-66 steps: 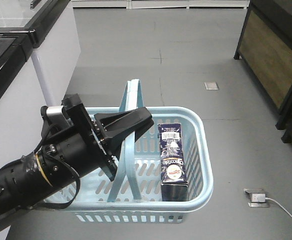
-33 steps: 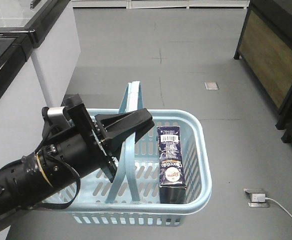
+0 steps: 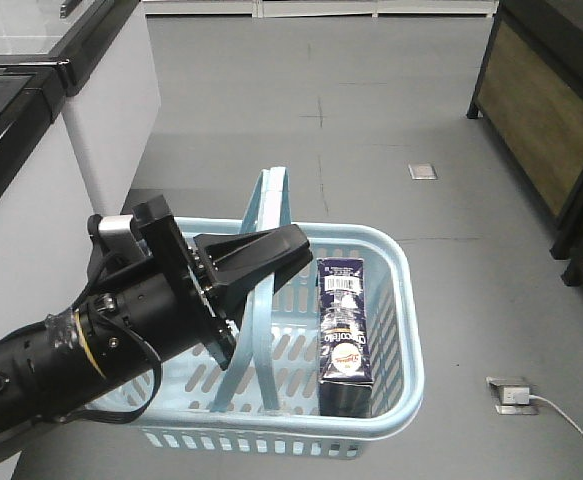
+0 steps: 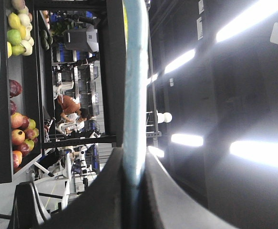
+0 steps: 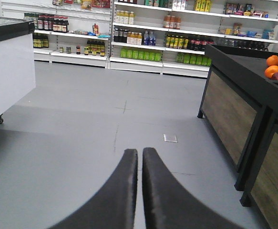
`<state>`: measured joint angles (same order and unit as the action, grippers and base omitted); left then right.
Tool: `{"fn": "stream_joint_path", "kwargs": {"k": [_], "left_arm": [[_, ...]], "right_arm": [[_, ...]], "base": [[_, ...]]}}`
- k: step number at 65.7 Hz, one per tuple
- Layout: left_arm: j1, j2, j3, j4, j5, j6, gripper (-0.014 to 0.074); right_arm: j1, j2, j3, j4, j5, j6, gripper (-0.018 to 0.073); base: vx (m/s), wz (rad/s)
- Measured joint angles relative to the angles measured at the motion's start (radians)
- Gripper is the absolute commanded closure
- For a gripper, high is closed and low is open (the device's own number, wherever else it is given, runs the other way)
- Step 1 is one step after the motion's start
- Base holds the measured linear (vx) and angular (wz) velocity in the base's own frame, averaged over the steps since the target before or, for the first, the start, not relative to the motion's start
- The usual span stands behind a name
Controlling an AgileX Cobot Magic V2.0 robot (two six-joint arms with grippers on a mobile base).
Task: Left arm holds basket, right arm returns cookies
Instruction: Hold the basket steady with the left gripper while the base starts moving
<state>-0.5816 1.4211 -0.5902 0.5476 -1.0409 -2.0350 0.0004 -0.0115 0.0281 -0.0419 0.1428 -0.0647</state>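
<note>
Left gripper (image 3: 289,248) clamping hoop handle (image 3: 263,215) of light blue shopping basket (image 3: 403,300). In wrist view, its black fingers (image 4: 108,198) are pressing pale blue strap from both sides. Basket occupying lower centre of front frame, over grey floor (image 3: 371,100). Navy Chocotelo cookie carton (image 3: 343,320) standing on end inside basket, right of centre, barcode label showing near top. Right gripper (image 5: 139,152) closed, fingers almost touching, gripping nothing, pointing toward store shelves (image 5: 177,28).
</note>
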Motion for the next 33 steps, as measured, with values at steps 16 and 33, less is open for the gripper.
{"fn": "stream_joint_path", "kwargs": {"k": [16, 33], "left_arm": [[0.000, 0.000, 0.000, 0.001, 0.000, 0.000, 0.0599], [0.000, 0.000, 0.000, 0.001, 0.000, 0.000, 0.0599]], "right_arm": [[0.000, 0.000, 0.000, 0.000, 0.000, 0.000, 0.0562], [0.000, 0.000, 0.000, 0.000, 0.000, 0.000, 0.0562]], "base": [[0.00, 0.00], [0.00, 0.00]]}}
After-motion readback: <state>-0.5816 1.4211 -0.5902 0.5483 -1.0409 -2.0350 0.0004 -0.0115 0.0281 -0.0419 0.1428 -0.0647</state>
